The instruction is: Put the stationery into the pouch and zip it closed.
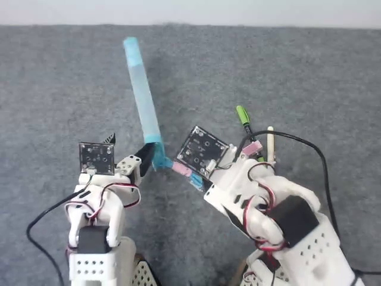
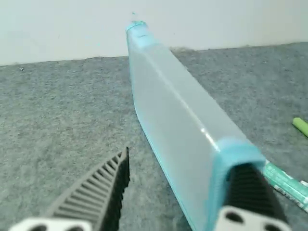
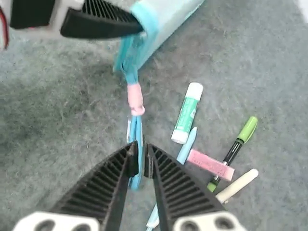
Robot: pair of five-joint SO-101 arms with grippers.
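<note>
My right gripper [image 3: 139, 147] pinched the pouch [image 1: 141, 89] by its zip pull [image 3: 136, 98]. My left gripper [image 2: 185, 161] stood spread, one jaw against the pouch's near end. Glue [image 3: 187, 111] and an eraser [image 3: 210, 164] lay near the tabletop's middle.

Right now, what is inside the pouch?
No shapes show through the frosted pouch, but its inside is not clearly visible. The glue stick, eraser, green marker, blue pen and cream pen lie outside on the carpet.

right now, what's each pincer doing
Left pincer: open, one finger against the pouch end.
Right pincer: shut on the zip pull.
</note>
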